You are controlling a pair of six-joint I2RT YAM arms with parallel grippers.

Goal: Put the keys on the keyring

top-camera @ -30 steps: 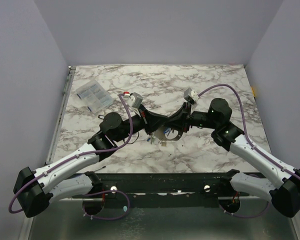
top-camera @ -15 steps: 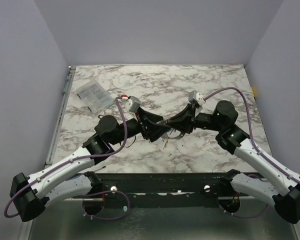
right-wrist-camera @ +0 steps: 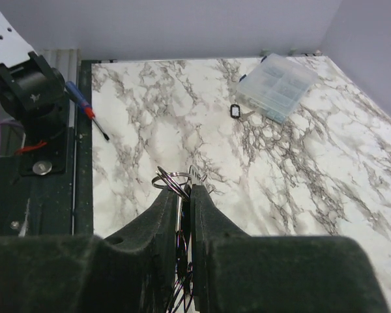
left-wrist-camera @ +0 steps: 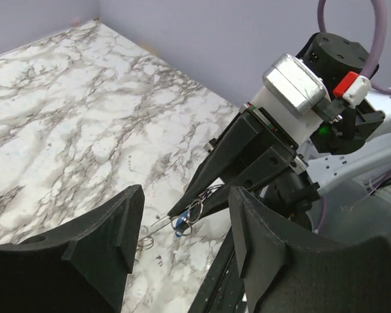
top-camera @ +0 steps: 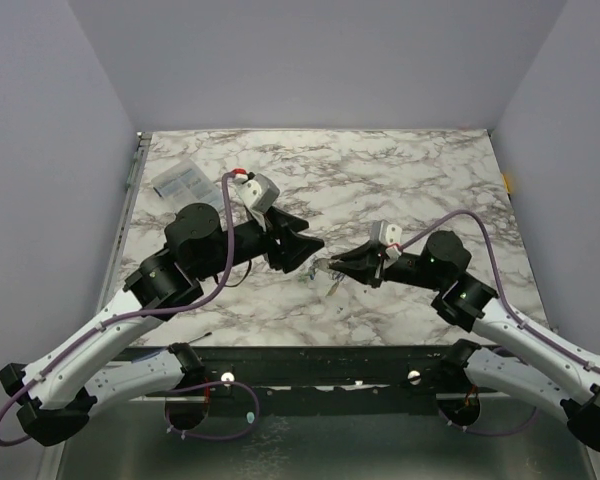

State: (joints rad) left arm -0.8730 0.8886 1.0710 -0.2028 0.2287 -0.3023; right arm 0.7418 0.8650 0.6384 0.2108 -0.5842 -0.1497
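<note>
The right hand [right-wrist-camera: 186, 190] is pinched shut on the keyring [right-wrist-camera: 171, 179], gripping the thin wire loops at the very tips of its fingers, and holds the ring well above the worktop [top-camera: 400, 180]. A blue key [left-wrist-camera: 180, 225] hangs from the ring right below those fingertips. The left hand [left-wrist-camera: 186, 199] faces it from close by with its fingers spread wide and nothing between them. The main risk is the grip itself: the ring is slim, smooth and held only at the tips, so any sideways push from the left hand could twist it in the pinch or flick it out. If the blue key is only part way along the coil, a jolt could shake it off again; the wrist views are too coarse to say how far on it sits. A small metal piece [left-wrist-camera: 145, 242] hangs in the air from the ring, possibly another key, though it is too small to be sure. It is far smaller than the left hand's fingers, so a grab could push it away instead of gripping it. The two hands are also very near each other, and a careless approach could knock finger against finger. The clear plastic box [top-camera: 187, 190] sits well apart at the far left and poses no trouble
</note>
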